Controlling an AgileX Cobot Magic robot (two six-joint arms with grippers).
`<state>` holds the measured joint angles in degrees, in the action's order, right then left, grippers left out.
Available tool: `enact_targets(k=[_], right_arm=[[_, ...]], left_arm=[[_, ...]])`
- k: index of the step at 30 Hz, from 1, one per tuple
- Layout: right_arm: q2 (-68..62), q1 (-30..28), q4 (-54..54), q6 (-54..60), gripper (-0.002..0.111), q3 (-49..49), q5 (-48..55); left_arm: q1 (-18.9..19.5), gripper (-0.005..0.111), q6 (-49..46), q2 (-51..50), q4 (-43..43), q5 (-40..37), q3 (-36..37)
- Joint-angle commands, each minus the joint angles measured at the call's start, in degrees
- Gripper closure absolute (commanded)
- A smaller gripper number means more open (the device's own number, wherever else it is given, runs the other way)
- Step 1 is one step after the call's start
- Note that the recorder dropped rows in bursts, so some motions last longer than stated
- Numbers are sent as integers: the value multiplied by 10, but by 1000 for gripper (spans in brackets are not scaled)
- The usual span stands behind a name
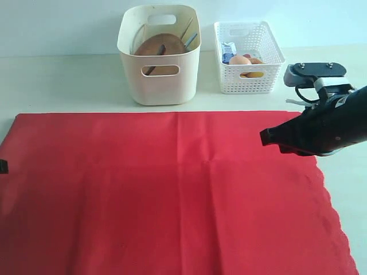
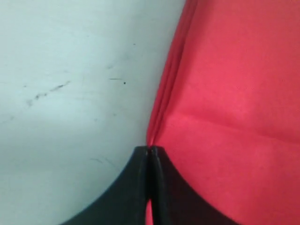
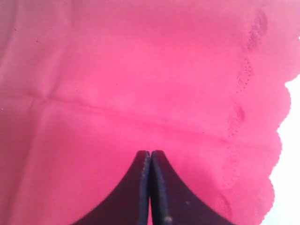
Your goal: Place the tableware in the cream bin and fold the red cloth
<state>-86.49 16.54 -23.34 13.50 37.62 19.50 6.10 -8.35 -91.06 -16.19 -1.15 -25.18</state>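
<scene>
The red cloth lies spread flat in front of the cream bin. The right gripper hangs above the cloth's right part, jaws closed and empty. The left wrist view shows the left gripper, closed on the cloth's gathered left edge.

Probably a robot lab, pale table, plain wall, black arm
</scene>
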Motion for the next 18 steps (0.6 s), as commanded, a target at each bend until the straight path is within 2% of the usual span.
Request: enact_targets(k=[1,4,6,12,14,18], right_arm=[[-51,-4,14,1,108,-2,-24],[-103,-4,13,-1,108,-2,-29],[-135,-4,7,-1,108,-2,-32],[-148,-4,7,-1,108,0,-34],[-145,-4,2,-1,108,0,-34],[-105,-4,-2,-1,108,1,-26]], left_arm=[[-4,107,-22,43,10,-93,-40],[-13,107,-22,96,4,-129,-55],[-43,107,-45,142,4,-156,-71],[-154,107,-49,233,-8,-240,-126],[-218,107,-49,254,-33,-254,-161],[-301,107,-49,255,-47,-265,-207]])
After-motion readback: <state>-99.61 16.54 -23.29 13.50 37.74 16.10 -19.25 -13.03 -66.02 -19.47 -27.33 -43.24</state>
